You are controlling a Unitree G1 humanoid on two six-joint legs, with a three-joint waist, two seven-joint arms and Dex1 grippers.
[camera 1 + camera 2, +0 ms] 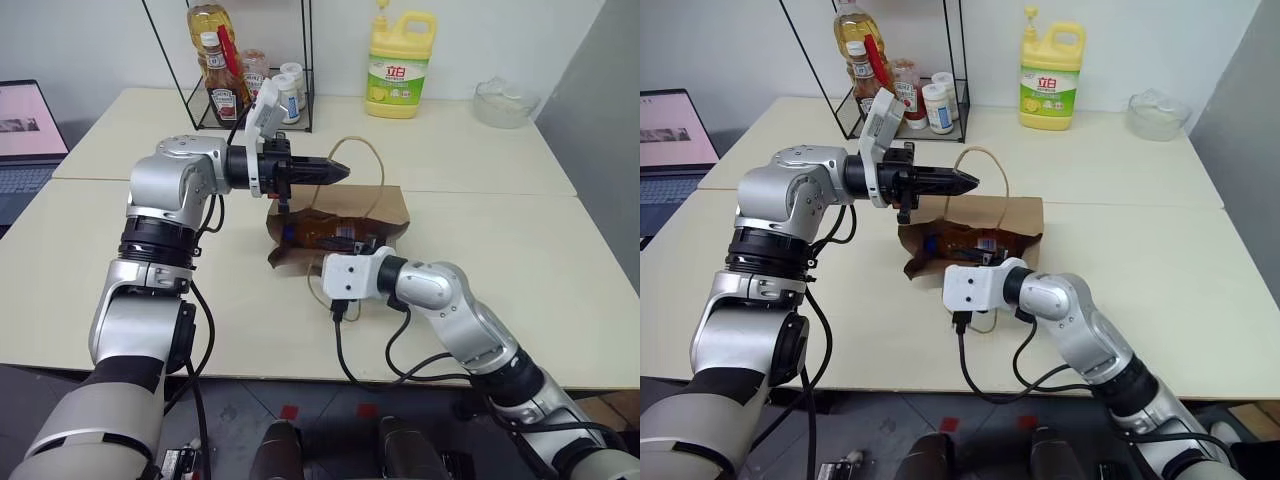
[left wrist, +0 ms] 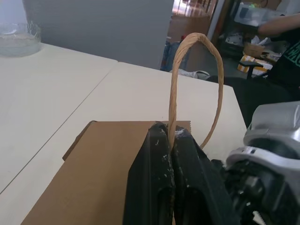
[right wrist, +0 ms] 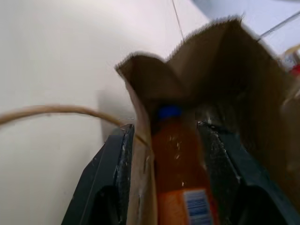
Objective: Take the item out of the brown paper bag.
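The brown paper bag [image 1: 388,205] lies on the table with its mouth lifted open. My left gripper [image 1: 345,172] is shut on the bag's upper loop handle [image 2: 174,84] and holds it up above the bag. Inside the mouth lies the item [image 3: 176,159], a small bottle of orange liquid with a blue cap, also visible through the opening [image 1: 320,232]. My right gripper [image 3: 168,126] reaches into the mouth from the near side. Its fingers [image 3: 117,159] are open around the bottle's sides, with a fold of paper against one finger. In the head views one of its tips shows in the bag's mouth.
A yellow detergent jug [image 1: 400,65], a wire rack [image 1: 300,100] with ketchup bottles [image 1: 222,95] and a glass bowl [image 1: 505,102] stand along the table's far edge. A laptop [image 1: 25,135] sits at the far left. A person [image 2: 283,42] is beyond the table.
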